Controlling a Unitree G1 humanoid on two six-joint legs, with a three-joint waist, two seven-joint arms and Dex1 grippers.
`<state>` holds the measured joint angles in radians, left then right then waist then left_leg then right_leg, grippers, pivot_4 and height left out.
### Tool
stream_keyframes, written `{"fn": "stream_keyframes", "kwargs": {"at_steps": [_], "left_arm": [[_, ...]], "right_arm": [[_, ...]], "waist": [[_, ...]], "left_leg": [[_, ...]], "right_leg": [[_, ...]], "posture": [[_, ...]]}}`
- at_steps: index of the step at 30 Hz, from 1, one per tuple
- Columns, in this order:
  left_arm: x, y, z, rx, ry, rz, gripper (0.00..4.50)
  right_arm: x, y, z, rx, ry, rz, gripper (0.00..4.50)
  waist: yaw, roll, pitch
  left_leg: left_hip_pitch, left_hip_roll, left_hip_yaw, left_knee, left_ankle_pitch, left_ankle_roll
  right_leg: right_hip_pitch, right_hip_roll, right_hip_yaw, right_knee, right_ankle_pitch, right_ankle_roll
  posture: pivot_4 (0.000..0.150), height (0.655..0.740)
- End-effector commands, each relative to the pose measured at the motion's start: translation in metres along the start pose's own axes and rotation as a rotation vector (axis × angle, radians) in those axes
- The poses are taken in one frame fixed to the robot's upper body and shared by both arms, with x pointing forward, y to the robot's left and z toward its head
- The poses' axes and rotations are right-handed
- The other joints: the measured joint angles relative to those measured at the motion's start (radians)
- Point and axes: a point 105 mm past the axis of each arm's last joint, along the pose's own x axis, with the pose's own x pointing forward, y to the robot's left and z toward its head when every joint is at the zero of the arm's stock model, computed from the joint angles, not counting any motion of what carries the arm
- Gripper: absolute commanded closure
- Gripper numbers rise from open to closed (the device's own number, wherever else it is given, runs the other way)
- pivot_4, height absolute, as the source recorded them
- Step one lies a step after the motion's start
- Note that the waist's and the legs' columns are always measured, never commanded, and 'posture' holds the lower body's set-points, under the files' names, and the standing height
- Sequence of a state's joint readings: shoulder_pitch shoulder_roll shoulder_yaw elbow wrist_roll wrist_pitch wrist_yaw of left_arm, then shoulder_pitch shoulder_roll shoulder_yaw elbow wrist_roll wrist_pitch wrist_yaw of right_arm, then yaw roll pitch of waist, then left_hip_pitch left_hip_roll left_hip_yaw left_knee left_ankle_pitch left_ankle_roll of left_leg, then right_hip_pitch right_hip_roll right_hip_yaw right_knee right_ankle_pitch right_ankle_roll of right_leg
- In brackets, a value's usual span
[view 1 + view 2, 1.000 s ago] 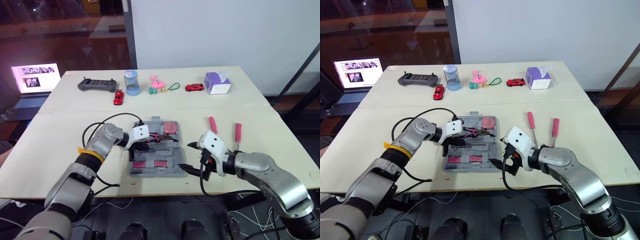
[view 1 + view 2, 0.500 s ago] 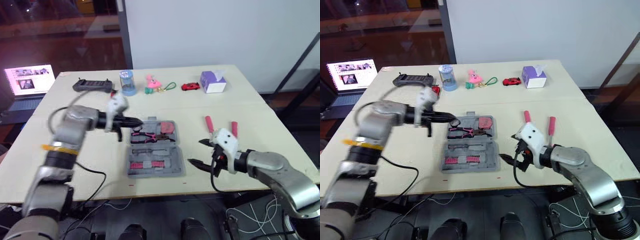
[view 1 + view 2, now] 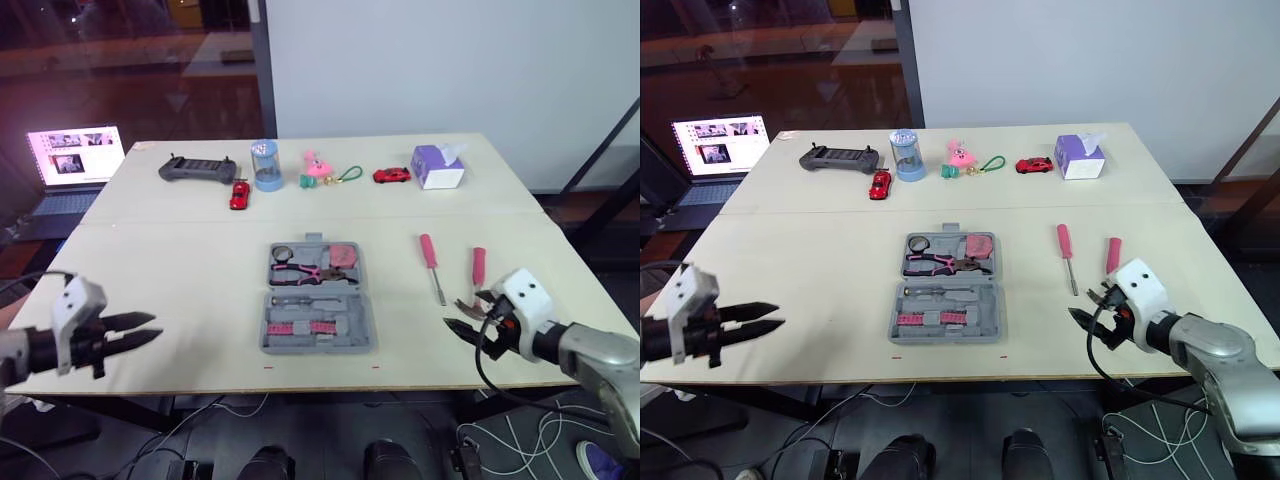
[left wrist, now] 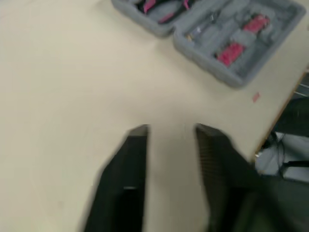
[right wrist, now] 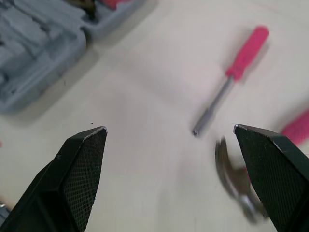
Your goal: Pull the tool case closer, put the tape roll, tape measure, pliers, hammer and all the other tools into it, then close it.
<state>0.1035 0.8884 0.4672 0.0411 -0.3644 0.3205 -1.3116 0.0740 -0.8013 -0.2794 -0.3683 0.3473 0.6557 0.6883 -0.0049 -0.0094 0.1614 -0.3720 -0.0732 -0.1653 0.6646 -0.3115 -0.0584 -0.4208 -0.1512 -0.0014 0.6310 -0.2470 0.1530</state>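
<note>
Tool case (image 3: 318, 297) lies open at the centre of the tabletop (image 3: 180, 260), both halves flat, hinge running 9 to 3 o'clock (12 o'clock is the far edge). The far half holds the tape roll (image 3: 281, 252) at its 10 o'clock corner, the pink tape measure (image 3: 343, 255) at its 2 o'clock corner, and the pink-handled pliers (image 3: 300, 271) across the middle. The near half holds a row of pink bits (image 3: 300, 327) and a grey driver handle (image 3: 296, 300).

Outside the case, at its 3 o'clock, two tools lie on the tabletop:
- Screwdriver (image 3: 432, 264), pink handle toward 12 o'clock, tip toward 6 o'clock.
- Hammer (image 3: 476, 270), just beside the screwdriver on the 3 o'clock side, pink handle toward 12 o'clock, steel head (image 5: 236, 186) toward 6 o'clock.

Right gripper (image 3: 455, 311) is at 4 o'clock from the case, near the front edge. Its fingers (image 5: 82, 169) are spread wide and grip nothing. The hammer head lies on the tabletop below them, not touched.

Left gripper (image 3: 155, 327) is at 8 o'clock from the case, well apart from it, at the front left edge. Its fingers (image 4: 125, 183) are parted and empty, pointing toward the case.

Along the far edge, from 10 to 2 o'clock: game controller (image 3: 195, 169), red toy car (image 3: 238, 195), blue canister (image 3: 264, 165), pink toy (image 3: 314, 165), green cord (image 3: 345, 176), second red toy car (image 3: 389, 176), purple tissue box (image 3: 437, 166). An open laptop (image 3: 70, 170) stands off the tabletop at 10 o'clock.
</note>
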Motion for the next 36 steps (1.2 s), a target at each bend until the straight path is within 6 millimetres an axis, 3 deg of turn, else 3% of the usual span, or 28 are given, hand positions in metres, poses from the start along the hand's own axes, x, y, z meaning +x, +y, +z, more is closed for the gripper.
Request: {"fn": "stream_keyframes", "kwargs": {"at_steps": [1,3,12,17,22,27,31,36], "left_arm": [[-0.016,0.001,0.008,0.052,-0.058,0.051,1.0],[-0.017,-0.001,0.009,0.056,-0.066,0.054,0.04],[-0.001,-0.014,0.014,0.063,-0.085,0.007,0.04],[0.019,-0.026,0.031,0.068,-0.135,-0.034,0.04],[0.04,-0.045,0.062,0.11,-0.261,-0.049,0.04],[0.055,-0.069,0.087,0.171,-0.366,-0.129,0.04],[0.06,-0.081,0.094,0.184,-0.363,-0.186,0.04],[0.059,-0.079,0.096,0.197,-0.343,-0.175,0.04]], "right_arm": [[-0.01,-0.013,0.002,-0.049,-0.017,-0.031,0.0],[-0.011,-0.014,0.0,-0.045,-0.016,-0.026,0.0],[-0.006,-0.013,0.002,-0.043,-0.011,-0.043,0.0],[0.004,-0.027,0.001,0.067,0.021,-0.244,0.0],[0.026,-0.041,0.0,0.289,0.04,-0.504,0.0],[0.049,-0.052,-0.002,0.404,0.064,-0.689,0.0],[0.061,-0.064,-0.015,0.476,0.105,-0.813,0.0],[0.076,-0.064,-0.034,0.509,0.155,-0.832,0.0]], "waist": [[-0.004,0.0,0.0],[-0.005,0.0,0.0],[-0.007,0.0,0.0],[-0.007,0.0,0.0],[-0.009,0.001,0.0],[-0.009,0.001,0.0],[-0.009,0.002,0.0],[-0.014,0.002,0.0]], "left_leg": [[0.0,0.0,0.0,0.0,0.0,0.0],[0.0,0.0,0.0,0.0,0.0,0.0],[0.0,0.0,0.0,0.0,0.0,0.0],[0.0,0.0,0.0,0.0,0.0,0.0],[0.0,0.0,0.0,0.0,0.0,-0.001],[-0.001,0.0,0.0,-0.001,0.004,-0.008],[-0.001,0.0,0.001,-0.001,0.004,-0.008],[-0.001,0.0,0.001,-0.001,0.004,-0.008]], "right_leg": [[0.0,0.0,0.0,0.0,0.0,0.0],[0.0,0.0,0.0,0.0,0.0,0.0],[0.0,0.0,0.0,0.0,0.0,0.0],[0.0,0.0,0.0,0.0,0.0,0.0],[-0.001,0.0,0.001,0.0,0.0,0.0],[-0.003,0.0,0.001,0.001,0.0,-0.001],[-0.003,0.0,0.001,0.0,0.0,-0.001],[-0.003,0.0,0.001,0.0,0.0,-0.001]], "posture": [[0.15,0.74],[0.15,0.74],[0.15,0.74],[0.15,0.74],[0.15,0.74],[0.15,0.74],[0.15,0.74],[0.15,0.74]]}}
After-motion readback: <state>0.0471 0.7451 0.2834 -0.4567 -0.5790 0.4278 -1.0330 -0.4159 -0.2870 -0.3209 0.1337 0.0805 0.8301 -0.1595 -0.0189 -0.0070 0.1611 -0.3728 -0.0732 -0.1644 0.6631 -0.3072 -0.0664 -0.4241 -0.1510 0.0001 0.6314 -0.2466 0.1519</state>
